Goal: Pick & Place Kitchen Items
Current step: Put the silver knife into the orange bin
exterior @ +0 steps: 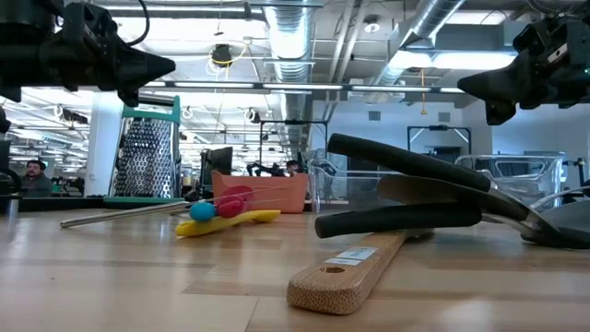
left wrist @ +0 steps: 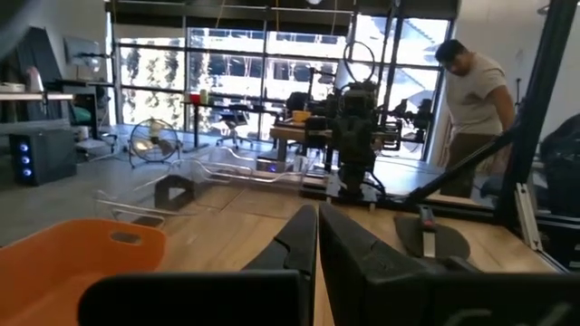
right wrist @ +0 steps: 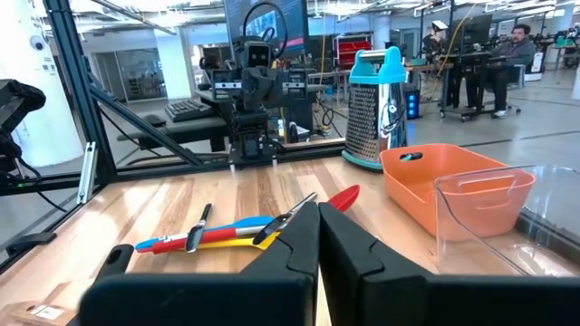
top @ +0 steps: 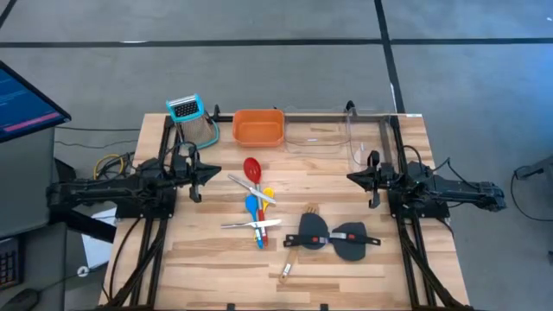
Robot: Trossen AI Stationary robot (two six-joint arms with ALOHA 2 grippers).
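Loose utensils lie in the table's middle: a red spoon [top: 251,168], a blue spoon [top: 253,211], a yellow spoon [top: 267,193] and two silver table knives in a pile, also in the right wrist view [right wrist: 208,237]. Nearer the front right lie two black spatulas [top: 350,240] and a wooden fork-like spatula [top: 296,252], its handle end on the table [exterior: 343,275]. My left gripper [top: 214,172] hovers shut at the left, above the table. My right gripper [top: 352,177] hovers shut at the right.
An orange tray [top: 258,127] stands at the far edge, a clear plastic bin [top: 333,131] to its right and a metal grater with a teal top [top: 189,117] to its left. A person [left wrist: 476,100] stands beyond the table.
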